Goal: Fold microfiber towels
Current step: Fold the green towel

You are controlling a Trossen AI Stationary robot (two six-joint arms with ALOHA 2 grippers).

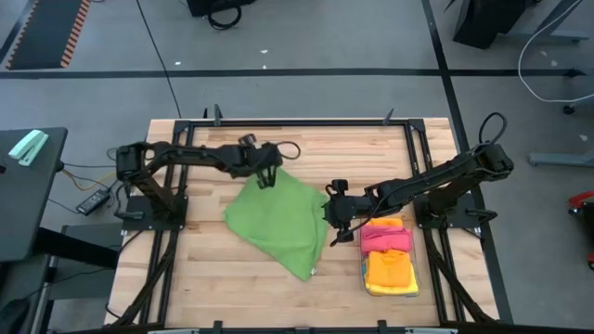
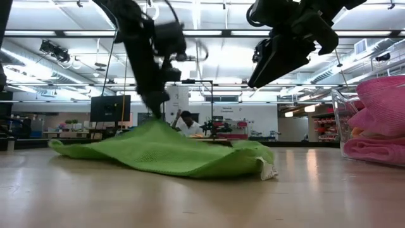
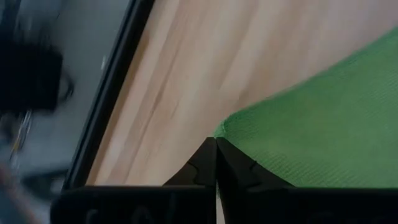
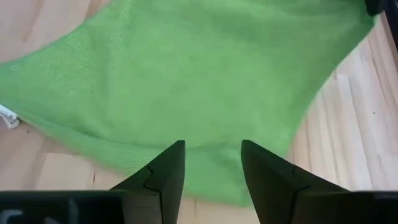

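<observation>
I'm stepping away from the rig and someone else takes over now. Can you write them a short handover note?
Left gripper: shut on the far corner of the green towel, which lies spread and rumpled mid-table.
Right gripper: open, hovering over the towel's right edge, holding nothing.
Done: pink, orange and yellow towels are stacked in the clear bin at the right.
Left: the green towel is not yet folded, and it likely goes on the stack afterwards.
</observation>
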